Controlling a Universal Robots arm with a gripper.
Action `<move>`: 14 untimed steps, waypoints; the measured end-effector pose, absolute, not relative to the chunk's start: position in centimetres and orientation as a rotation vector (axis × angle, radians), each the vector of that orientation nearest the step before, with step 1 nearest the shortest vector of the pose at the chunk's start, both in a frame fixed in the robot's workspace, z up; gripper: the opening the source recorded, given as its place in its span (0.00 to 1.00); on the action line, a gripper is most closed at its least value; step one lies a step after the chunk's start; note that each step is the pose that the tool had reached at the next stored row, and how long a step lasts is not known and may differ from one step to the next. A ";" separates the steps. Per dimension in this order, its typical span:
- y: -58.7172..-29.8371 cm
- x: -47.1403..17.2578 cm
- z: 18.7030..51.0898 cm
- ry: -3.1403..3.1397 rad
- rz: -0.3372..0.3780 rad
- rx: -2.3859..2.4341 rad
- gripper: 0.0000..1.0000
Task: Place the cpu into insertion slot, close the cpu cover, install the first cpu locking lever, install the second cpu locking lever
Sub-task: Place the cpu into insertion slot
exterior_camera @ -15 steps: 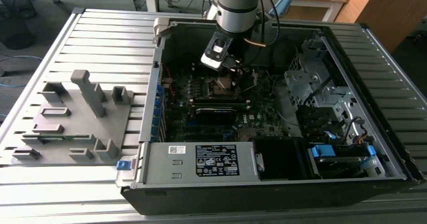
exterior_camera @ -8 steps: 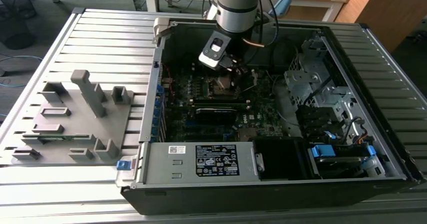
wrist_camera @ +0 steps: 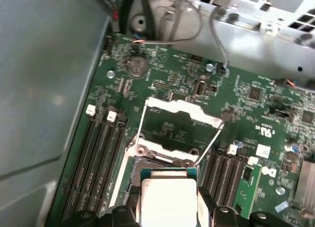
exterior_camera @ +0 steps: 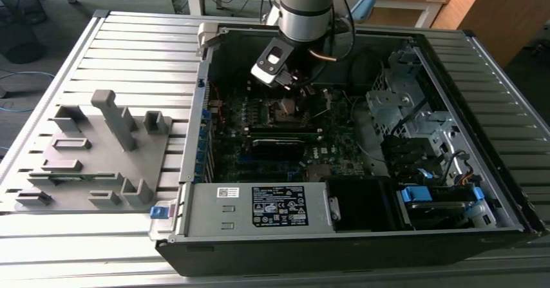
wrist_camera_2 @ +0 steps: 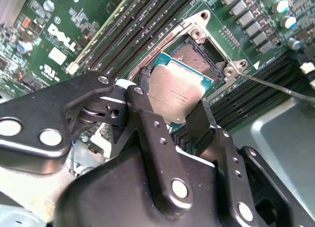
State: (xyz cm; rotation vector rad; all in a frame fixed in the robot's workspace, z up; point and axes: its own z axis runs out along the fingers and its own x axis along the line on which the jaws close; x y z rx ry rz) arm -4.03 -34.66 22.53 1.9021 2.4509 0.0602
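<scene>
**A:** Where's the cpu?

**B:** In the gripper (wrist_camera_2: 170, 103). In the second wrist view its two black fingers (wrist_camera_2: 142, 113) are clamped on opposite edges of the cpu (wrist_camera_2: 178, 88). The chip sits just over the slot (wrist_camera_2: 196, 55) and hides part of it.

**A:** Is it seated?

**B:** I can't tell whether it touches. It looks roughly level over the slot.

**A:** What does it look like?

**B:** It's a small flat square with a dull silver-grey lid and faint print. A thin green rim shows round the edge. In the first wrist view the lid glares almost white.

**A:** And the slot?

**B:** It's square, with a dark centre finely grained with gold contacts. The rim is silver metal with screws on it.

**A:** What about the cover?

**B:** It's open. In the first wrist view the cover (wrist_camera: 184, 109) stands up from the side of the slot away from the gripper. It's a thin silver frame, and green board shows through its window. A lever (wrist_camera: 141, 121) rises on one side of the slot, and a second lever (wrist_camera: 210, 144) on the other.

**A:** What's around it?

**B:** Long black memory banks (wrist_camera: 101, 153) flank the slot on both sides. In the exterior view the arm (exterior_camera: 305, 4) reaches down into the open case (exterior_camera: 344, 256), ending right above the slot
</scene>
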 end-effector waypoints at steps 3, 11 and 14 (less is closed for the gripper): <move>-34.7 -4.0 22.5 2.415 0.059 1.946 0.54; -34.7 -4.0 22.5 2.307 0.056 2.070 0.54; -34.7 -4.0 22.5 2.269 0.054 2.111 0.54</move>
